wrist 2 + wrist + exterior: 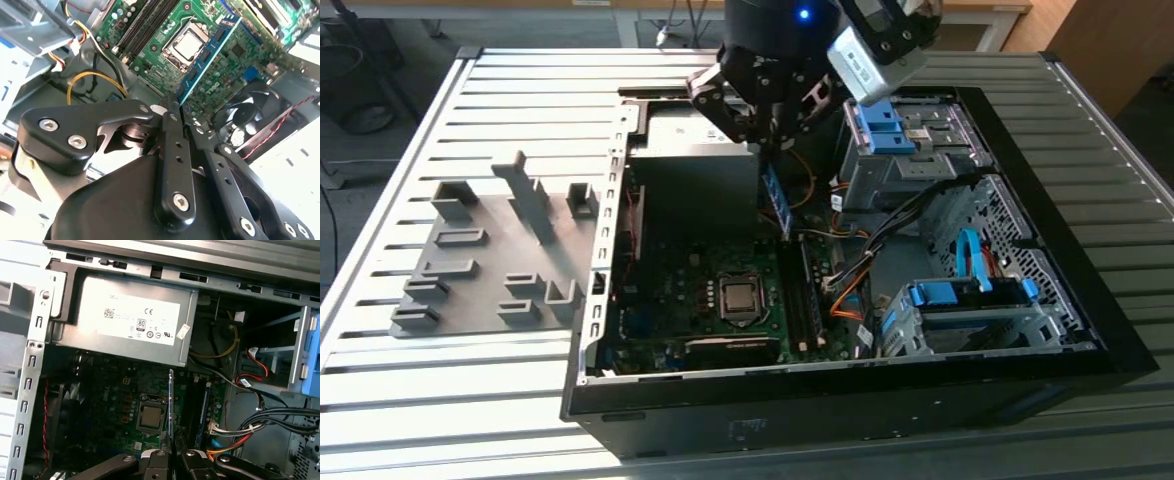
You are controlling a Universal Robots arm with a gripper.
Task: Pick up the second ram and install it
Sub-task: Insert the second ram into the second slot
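Jaws are clenched edge-on on the second ram (207,50): in the second wrist view the black fingers (172,150) pinch one short end of the blue-green strip and the rest of it runs straight out from the tips, w/ dark chips showing along its face. In the first wrist view the same stick (171,400) reads as a thin vertical line rising from between the fingertips, so it sits centred in the grip, not skewed as far as I can tell. Gripper (767,150) hangs inside the open PC case (1067,250), stick (778,200) pointing down twd the motherboard (680,300) but not touching it, clear air under its lower edge in the exterior view. Step in hand, my read: pickup is done, this is the carry/align phase before seating. Stick is over the board btwn the CPU socket (739,297) and the ram slots (801,295), which lie just to the exterior view's right of the socket; one slot looks already filled by a dark module, hard to be sure. Next move would call for lining the stick's long edge parallel w/ a free slot, keeping it plumb, then a straight push down w/ even pressure; any tilt risks jamming at the latches. Further out: power supply (132,317) sits at the case's far end, cable bundle (854,270) and blue drive-bay clips (887,125) on the exterior view's right, gray slotted rack (494,255) on the table (400,400) well apart to the exterior view's left.
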